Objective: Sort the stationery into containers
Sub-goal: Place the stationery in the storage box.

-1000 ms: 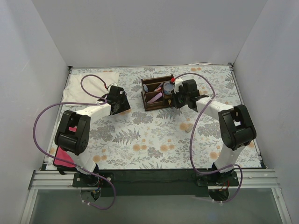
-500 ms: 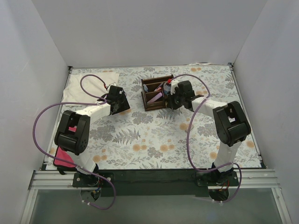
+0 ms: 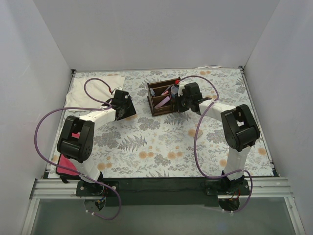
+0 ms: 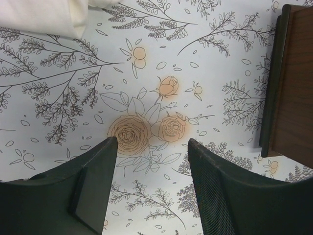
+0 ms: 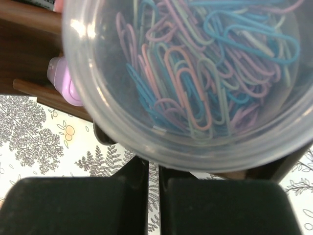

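The dark brown wooden organiser [image 3: 152, 102] stands at the back middle of the table, with pens and a pink bar [image 3: 163, 102] in its compartments. My right gripper [image 3: 177, 96] is at its right side, shut on the wall of a clear round cup of coloured paper clips [image 5: 195, 73]. The cup fills the right wrist view, with the organiser [image 5: 29, 44] and a pale pink item [image 5: 63, 81] just beyond it. My right gripper [image 5: 153, 164] shows only a thin slit between its fingers. My left gripper [image 3: 128, 112] is open and empty over the table, left of the organiser [image 4: 293, 73].
A white folded cloth [image 3: 95, 88] lies at the back left and shows in the left wrist view [image 4: 49, 14]. A flat magenta object [image 3: 68, 165] lies at the front left edge by the left arm's base. Purple cables loop over both arms.
My right gripper has moved a little left and farther back with the cup, closer over the organiser's right compartments. The left arm has not moved.
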`<state>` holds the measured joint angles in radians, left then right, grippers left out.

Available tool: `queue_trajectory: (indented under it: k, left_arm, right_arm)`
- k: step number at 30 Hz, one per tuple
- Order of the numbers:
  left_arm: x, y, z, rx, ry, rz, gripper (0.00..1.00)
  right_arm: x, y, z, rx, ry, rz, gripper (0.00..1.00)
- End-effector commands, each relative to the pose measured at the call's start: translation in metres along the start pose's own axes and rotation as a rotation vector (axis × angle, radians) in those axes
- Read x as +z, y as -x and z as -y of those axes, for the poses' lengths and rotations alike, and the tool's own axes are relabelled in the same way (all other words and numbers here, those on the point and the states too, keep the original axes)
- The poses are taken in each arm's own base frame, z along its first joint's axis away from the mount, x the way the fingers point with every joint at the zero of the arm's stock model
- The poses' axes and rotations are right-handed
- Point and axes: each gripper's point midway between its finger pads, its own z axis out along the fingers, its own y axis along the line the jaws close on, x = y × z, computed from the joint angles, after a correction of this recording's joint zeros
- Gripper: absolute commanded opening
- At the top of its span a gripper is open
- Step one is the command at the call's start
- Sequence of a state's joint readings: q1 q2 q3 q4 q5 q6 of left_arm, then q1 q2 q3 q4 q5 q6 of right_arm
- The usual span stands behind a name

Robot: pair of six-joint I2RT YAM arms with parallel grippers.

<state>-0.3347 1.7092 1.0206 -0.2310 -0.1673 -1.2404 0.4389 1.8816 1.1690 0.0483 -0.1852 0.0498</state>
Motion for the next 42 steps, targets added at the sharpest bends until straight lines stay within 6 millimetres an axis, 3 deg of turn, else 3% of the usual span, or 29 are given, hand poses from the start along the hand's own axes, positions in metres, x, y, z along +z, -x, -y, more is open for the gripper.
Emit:
queue_trajectory:
  k: [1,6,9,12,20,24,27,29,30,31,34,42]
  left_arm:
    - [-0.011,0.016,0.006,-0.010,-0.034,0.046,0.58]
    - [-0.010,0.013,0.006,-0.012,-0.037,0.039,0.57]
    - [-0.010,0.013,0.007,-0.009,-0.040,0.036,0.57]
    - [-0.009,0.014,0.007,-0.012,-0.040,0.038,0.57]
    - [-0.011,0.014,0.009,-0.012,-0.048,0.039,0.57]
    - [-0.011,0.018,0.011,-0.011,-0.053,0.044,0.57]
    - [-0.013,0.021,0.012,-0.012,-0.057,0.049,0.57]
    - [-0.013,0.020,0.012,-0.013,-0.056,0.048,0.58]
    - [-0.013,0.021,0.012,-0.012,-0.056,0.050,0.57]
    - [-0.014,0.022,0.013,-0.014,-0.057,0.052,0.57]
    - [-0.013,0.020,0.012,-0.013,-0.055,0.048,0.57]
    - [-0.012,0.016,0.007,-0.007,-0.041,0.045,0.57]
  right_arm:
    - [0.003,0.027,-0.007,0.057,0.010,0.071,0.01]
    - [-0.001,0.024,-0.020,0.118,0.038,0.067,0.02]
    - [-0.001,0.024,-0.021,0.093,0.017,0.074,0.24]
    - [-0.001,0.025,-0.017,0.072,-0.003,0.080,0.39]
    - [-0.012,0.033,-0.010,0.041,-0.049,0.095,0.45]
    - [-0.024,0.020,-0.003,0.032,-0.088,0.069,0.47]
    - [-0.036,0.005,0.002,0.044,-0.099,0.046,0.44]
    - [-0.041,-0.001,-0.001,0.039,-0.072,0.039,0.27]
    - [-0.042,-0.009,-0.003,0.036,-0.064,0.025,0.06]
    - [-0.042,-0.010,-0.004,0.036,-0.055,0.023,0.01]
    - [-0.037,-0.015,-0.008,0.027,-0.026,0.011,0.01]
    - [-0.011,0.009,-0.011,0.025,0.014,0.050,0.01]
